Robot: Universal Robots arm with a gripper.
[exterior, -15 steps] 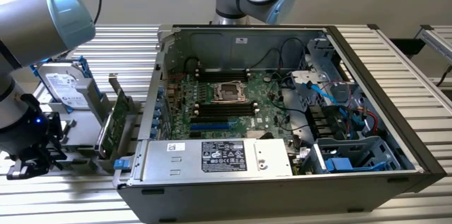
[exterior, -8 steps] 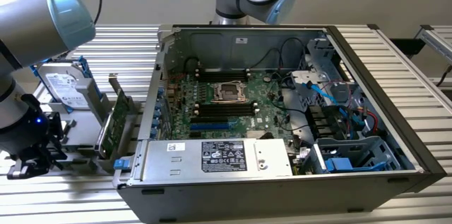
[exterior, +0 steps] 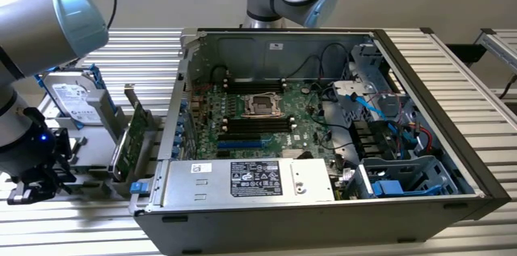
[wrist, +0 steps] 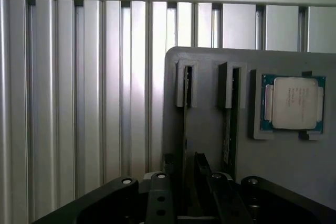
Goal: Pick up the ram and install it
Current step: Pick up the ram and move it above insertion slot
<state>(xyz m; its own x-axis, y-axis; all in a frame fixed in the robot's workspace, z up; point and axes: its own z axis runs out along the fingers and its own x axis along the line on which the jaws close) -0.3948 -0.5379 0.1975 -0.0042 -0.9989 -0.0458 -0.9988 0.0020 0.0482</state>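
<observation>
Hovering low at the exterior view's left, the hand [exterior: 31, 188] is hanging over the ribbed metal counter [exterior: 145, 56], beside the open computer case [exterior: 323, 219]. Its fingers [wrist: 157, 198] are standing spread apart, released and clamping nothing. In the wrist view they are flanking a slot in a grey holder [wrist: 283, 182]. There the ram [wrist: 184, 124] is standing on edge, showing as a thin dark line running into the gap between them; whether they are touching it cannot be told. A second strip [wrist: 228, 124] is sitting edge-up in the neighbouring slot, and a processor chip [wrist: 294, 103] is lying in a recess just beside that. A hard drive with blue rails [exterior: 72, 95] and an expansion card [exterior: 133, 141] are standing near the case's outer wall.
</observation>
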